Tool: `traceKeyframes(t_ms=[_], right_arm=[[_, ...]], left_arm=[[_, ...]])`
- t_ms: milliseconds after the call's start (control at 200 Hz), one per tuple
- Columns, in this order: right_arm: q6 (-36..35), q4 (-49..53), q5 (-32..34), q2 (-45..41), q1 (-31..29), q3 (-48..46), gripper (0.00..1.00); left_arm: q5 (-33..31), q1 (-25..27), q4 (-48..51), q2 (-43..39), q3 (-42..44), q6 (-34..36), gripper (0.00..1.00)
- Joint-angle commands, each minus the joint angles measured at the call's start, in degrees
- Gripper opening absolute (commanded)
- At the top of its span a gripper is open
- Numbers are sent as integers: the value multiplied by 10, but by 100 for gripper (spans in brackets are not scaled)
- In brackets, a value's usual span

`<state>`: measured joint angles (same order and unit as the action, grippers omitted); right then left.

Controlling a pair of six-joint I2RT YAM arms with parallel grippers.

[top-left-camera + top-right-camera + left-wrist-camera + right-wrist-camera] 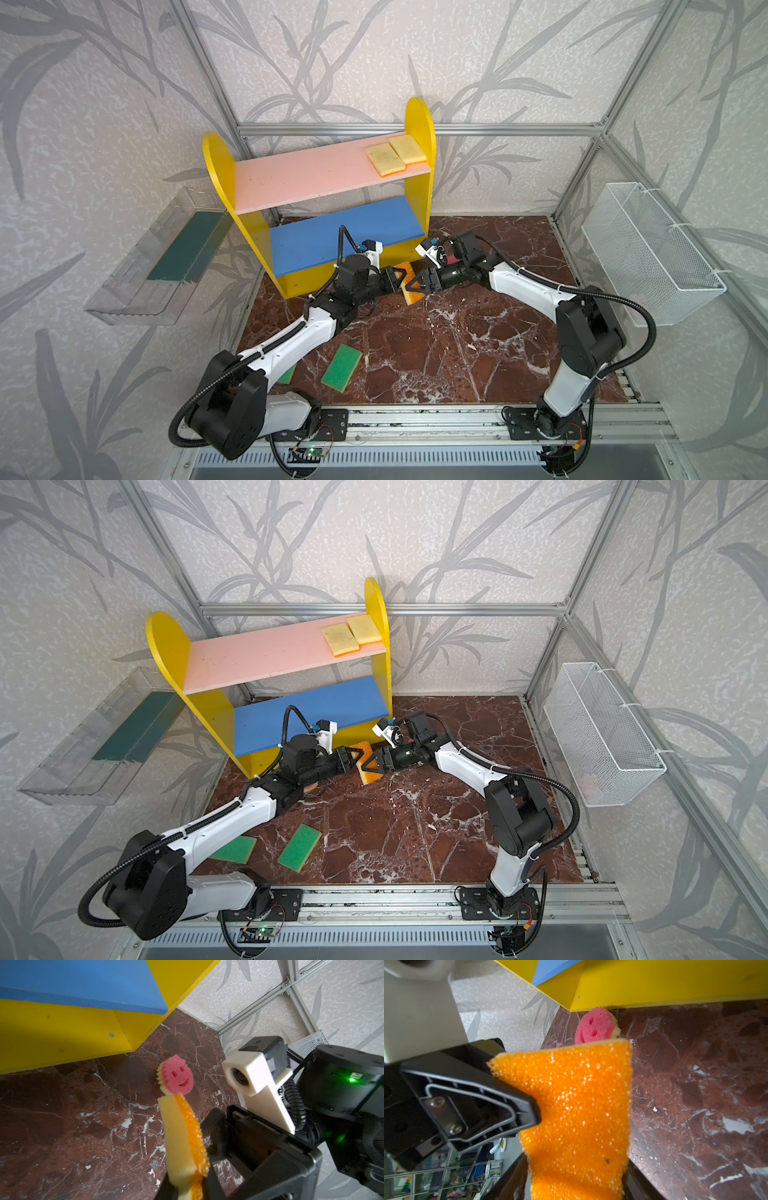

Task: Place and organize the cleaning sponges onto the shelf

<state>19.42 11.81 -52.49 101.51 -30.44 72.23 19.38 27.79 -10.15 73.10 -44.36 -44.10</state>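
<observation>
Pinching orange sponge [571, 1105], left fingers [467, 1105]; right fingers [216, 1122] seemingly spread; two sponges [385, 160] on shelf [316, 174].

Work cell, as seen in both top views.

- **Walls:** pale textured wallpaper [104, 124] printed with grey bamboo-like leaves covers the back and both sides.
- **Frame:** aluminium profiles [457, 129] run up the corners and across the back wall.
- **Floor of the cell:** a red-brown marble-patterned surface [436, 353], veined in white, with soft patches of glare.
- **Left wall:** a clear plastic tray [124, 309] lined with a dark green mat [187, 245].
- **Right wall:** a white wire mesh basket [640, 257], fastened with white ties.
- **Front edge:** a slotted aluminium rail [424, 419], with a vented grille [415, 457] below it.
- **Light:** even and diffuse, with faint shadows.
- **Beyond the cell:** the right wrist view shows blurred glass shelving [436, 1176] crowded with goods.
</observation>
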Motion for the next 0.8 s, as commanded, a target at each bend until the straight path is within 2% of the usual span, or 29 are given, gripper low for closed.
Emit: traceKeyframes(t_ms=[0,105,240,370,430,585,695,795], right_arm=[[2,-22,4,-25,-2,-15,88],[19,-57,10,-49,1,-39,100],[50,-88,38,-83,12,-84,99],[48,-61,114,-114,19,-126,99],[48,-50,139,-127,23,-143,99],[61,-37,195,-166,43,-187,99],[80,-52,220,-197,67,-228,99],[111,-90,202,-215,102,-266,99]], left_arm=[[-41,1,80,-36,-22,6,13],[-79,4,178,-68,-40,22,13],[-148,13,333,-70,-92,46,11],[-234,44,449,-29,-146,63,10],[-266,51,472,-3,-157,58,10],[-286,63,480,69,-177,48,10],[-273,69,489,131,-212,54,10],[-260,75,498,188,-246,58,10]])
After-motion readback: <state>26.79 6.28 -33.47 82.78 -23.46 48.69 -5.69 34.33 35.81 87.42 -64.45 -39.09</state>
